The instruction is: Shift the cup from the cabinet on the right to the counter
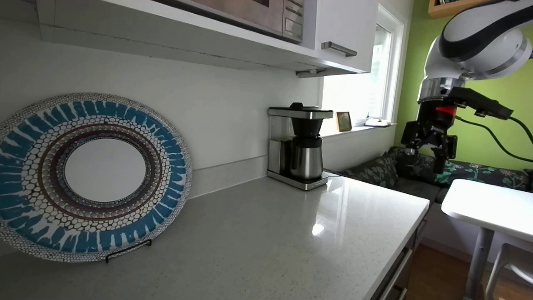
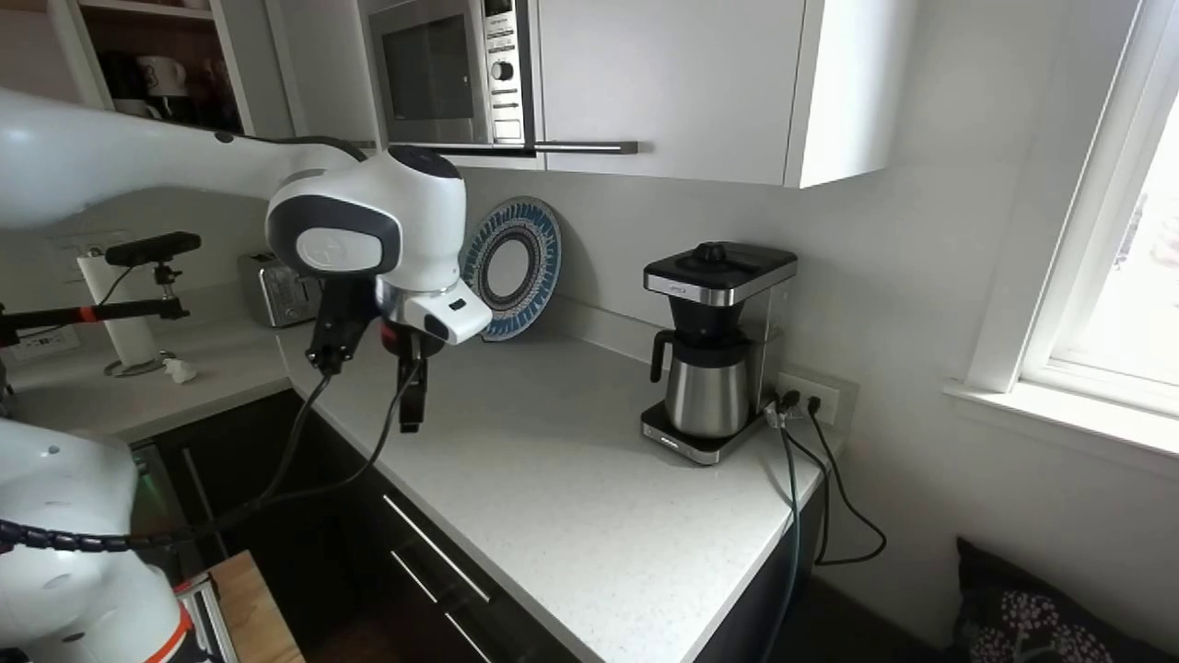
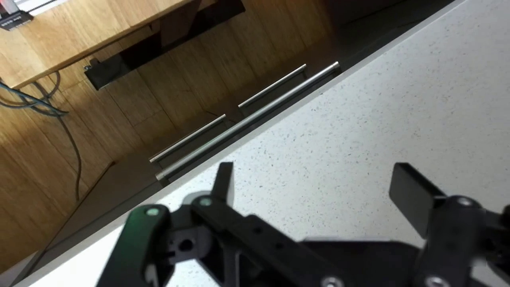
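My gripper (image 3: 312, 171) is open above the pale counter (image 3: 338, 151), its dark fingers (image 3: 412, 195) wide apart with nothing between them. An exterior view shows the same gripper (image 1: 425, 161) pointing down, well below the height of the wall cabinet. That white cabinet (image 1: 347, 29) hangs over the far end of the counter (image 1: 266, 233), its flat door (image 2: 672, 83) closed above a bar handle (image 2: 587, 147). The cup is out of view, and the cabinet's inside is hidden behind the door.
A coffee maker (image 2: 709, 387) stands on the counter under the cabinet. A large patterned plate (image 1: 104, 125) leans at the wall below a microwave (image 2: 428, 78). Drawer handles (image 3: 255, 115) run under the counter edge. Mugs (image 2: 161, 75) sit in an uncovered shelf unit at upper left.
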You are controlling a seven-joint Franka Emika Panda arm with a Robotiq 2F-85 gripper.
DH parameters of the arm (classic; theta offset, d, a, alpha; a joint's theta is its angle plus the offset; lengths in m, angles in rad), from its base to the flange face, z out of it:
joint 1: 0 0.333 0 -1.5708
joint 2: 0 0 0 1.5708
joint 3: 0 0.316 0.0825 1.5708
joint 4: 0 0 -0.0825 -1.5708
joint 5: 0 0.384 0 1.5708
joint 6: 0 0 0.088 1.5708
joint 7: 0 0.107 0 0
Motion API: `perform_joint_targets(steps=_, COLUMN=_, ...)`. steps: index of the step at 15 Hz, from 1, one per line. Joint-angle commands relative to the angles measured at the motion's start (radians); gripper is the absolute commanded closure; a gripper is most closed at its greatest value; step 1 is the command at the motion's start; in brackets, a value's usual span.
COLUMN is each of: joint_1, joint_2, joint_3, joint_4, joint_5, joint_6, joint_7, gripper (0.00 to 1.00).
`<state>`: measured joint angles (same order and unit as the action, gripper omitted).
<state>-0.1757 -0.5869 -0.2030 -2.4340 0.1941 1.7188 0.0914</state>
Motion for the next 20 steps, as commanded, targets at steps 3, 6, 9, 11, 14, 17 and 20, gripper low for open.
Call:
perform_joint_targets(steps=3, joint_1=-0.040, joint_2=-0.070, joint_3=0.024, joint_4=0.023, joint_5=0.036, joint_6=-0.071, joint_7=0.097, gripper=0.00)
perform_joint_targets(steps=6, joint_1=-0.039, joint_2=-0.058, joint_3=0.026, joint_4=0.032, joint_5=0.025, joint_6=-0.046, joint_7=0.085, gripper=0.00)
perform_joint_targets(steps=9, joint_1=-0.044, joint_2=-0.095, joint_3=0.041, joint_4=0.035, joint_5=0.026, joint_6=-0.053, joint_7=0.116, gripper=0.00)
perform_joint_targets(steps=11, joint_1=-0.046, joint_2=-0.102, joint_3=0.042, joint_4=0.035, joint_5=0.026, joint_6=-0.057, joint_7=0.119, gripper=0.00)
perform_joint_targets(steps=14, joint_1=-0.037, joint_2=-0.110, joint_3=0.029, joint_4=0.054, joint_5=0.050, joint_6=-0.040, joint_7=0.096, gripper=0.00)
perform_joint_targets(steps=17, joint_1=-0.030, joint_2=-0.120, joint_3=0.015, joint_4=0.116, joint_5=0.097, joint_6=0.023, joint_7=0.073, gripper=0.00)
perform_joint_targets(steps=20, joint_1=-0.026, joint_2=-0.108, joint_3=0.011, joint_4=0.177, joint_5=0.146, joint_6=0.079, joint_7=0.079, gripper=0.00)
